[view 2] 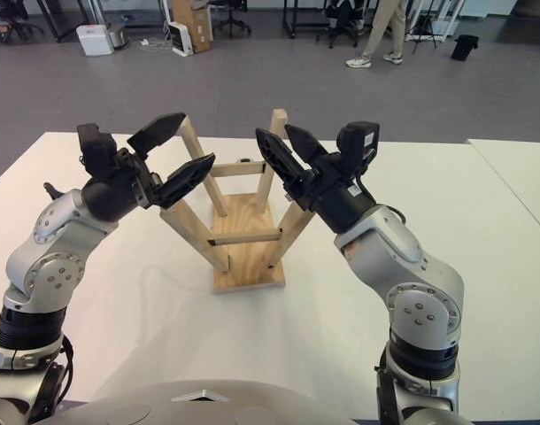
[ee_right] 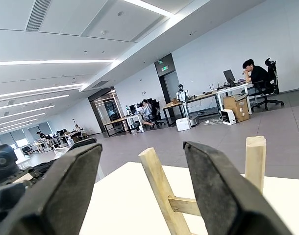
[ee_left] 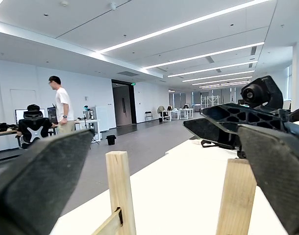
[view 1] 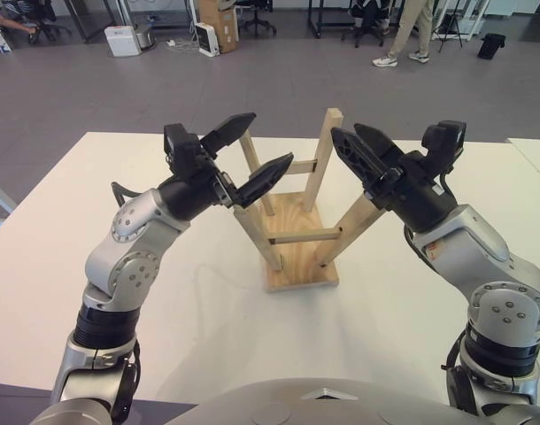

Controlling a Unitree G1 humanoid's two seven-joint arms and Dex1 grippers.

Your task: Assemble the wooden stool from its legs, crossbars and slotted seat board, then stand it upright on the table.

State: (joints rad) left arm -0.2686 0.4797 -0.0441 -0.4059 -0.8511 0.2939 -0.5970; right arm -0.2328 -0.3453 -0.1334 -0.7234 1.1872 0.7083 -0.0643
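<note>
Table (view 1: pixel 208 310) surface, white, is seen nearest, and about its middle the seat board (view 1: pixel 301 266) of the wooden stool is laid flat, so the stool stands upside down. Four legs are set into the board and splay upward: the near left leg (view 1: pixel 257 235) and near right leg (view 1: pixel 354 226) are joined by the near crossbar (view 1: pixel 305 235), and the far left leg (view 1: pixel 259 181) and far right leg (view 1: pixel 321 159) by the far crossbar (view 1: pixel 301 166). The left gripper (view 1: pixel 272 138) is held up at the left legs' upper ends, its fingers spread wide with nothing gripped. The right gripper (view 1: pixel 346 131) is held beside the top of the far right leg, its fingers parted and likewise unladen. Grey floor (view 1: pixel 279 80) is seen beyond the table.
</note>
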